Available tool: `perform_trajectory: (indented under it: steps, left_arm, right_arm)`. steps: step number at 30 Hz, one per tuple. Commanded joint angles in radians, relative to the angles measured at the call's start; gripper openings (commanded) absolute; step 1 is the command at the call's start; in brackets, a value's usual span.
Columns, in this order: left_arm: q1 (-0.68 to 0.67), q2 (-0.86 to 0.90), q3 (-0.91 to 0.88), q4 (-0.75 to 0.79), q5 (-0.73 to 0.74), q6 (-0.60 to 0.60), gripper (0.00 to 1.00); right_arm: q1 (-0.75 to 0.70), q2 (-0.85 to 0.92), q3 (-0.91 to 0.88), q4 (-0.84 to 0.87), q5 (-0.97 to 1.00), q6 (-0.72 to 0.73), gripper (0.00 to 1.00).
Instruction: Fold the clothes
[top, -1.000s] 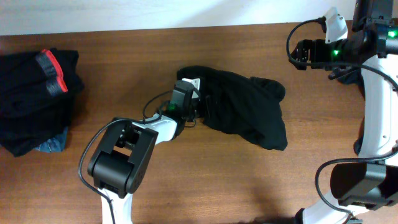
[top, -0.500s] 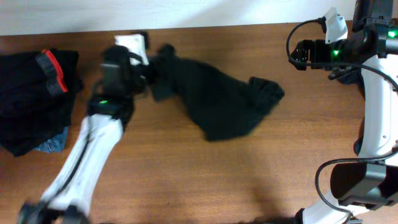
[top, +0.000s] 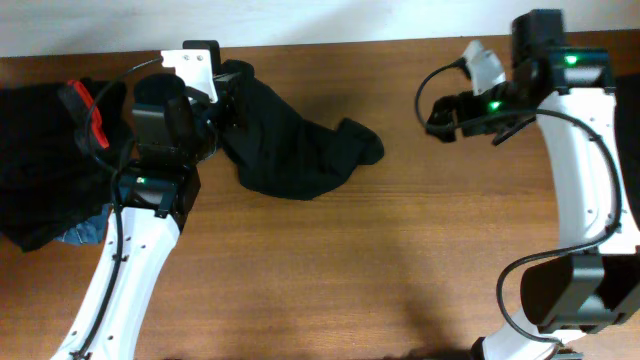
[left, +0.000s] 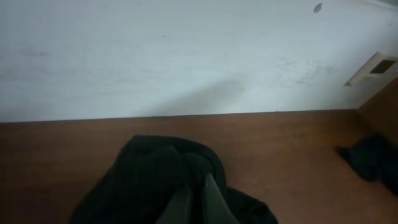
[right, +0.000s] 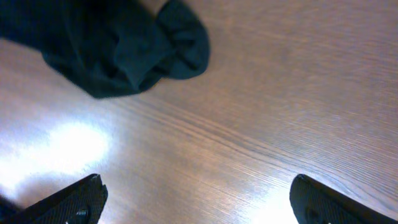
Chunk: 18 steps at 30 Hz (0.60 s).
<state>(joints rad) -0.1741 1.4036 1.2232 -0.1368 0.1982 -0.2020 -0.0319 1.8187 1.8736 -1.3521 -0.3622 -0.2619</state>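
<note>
A loose black garment (top: 300, 150) hung from the raised left gripper over the wooden table (top: 400, 260) in the upper middle-left of the overhead frame. One end was bunched near the table's far edge, and the other trailed toward the centre in a rounded lobe. The bunched upper-left end was pinched in the left gripper (top: 232, 95). In the left wrist view its fingers (left: 181, 202) stood close together at the bottom of the frame, with the dark cloth gathered between and around them. A pale wall (left: 186, 50) filled the upper half behind.

At the far left of the overhead frame sat a pile of black clothes (top: 40, 170), just beside the left arm. A red-orange band (top: 85, 105) showed near its top, and a scrap of blue fabric (top: 85, 233) peeked from its lower edge.

The right gripper (top: 440, 118) hung in the upper right of the overhead frame, over bare wood and well apart from the garment. In the right wrist view its two fingers (right: 78, 199) sat at the lower corners, spread wide with only the tabletop between them. The garment's trailing end lay in the upper left of that view.
</note>
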Motion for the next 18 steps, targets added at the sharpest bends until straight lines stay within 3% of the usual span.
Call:
perform_trajectory:
  steps: [1, 10, 18]
  left_arm:
    - [0.0, -0.012, 0.081, 0.014, -0.032, 0.084, 0.0]
    - [0.0, -0.012, 0.428, 0.004, -0.064, 0.128, 0.01]
    - [-0.035, -0.012, 0.514, 0.048, -0.066, 0.128, 0.0]
  right_arm:
    - [0.05, 0.011, -0.05, 0.02, 0.008, -0.053, 0.99]
    - [0.078, 0.011, -0.067, 0.08, 0.007, -0.048, 0.99]
    - [0.136, 0.011, -0.067, 0.065, -0.127, -0.174, 1.0]
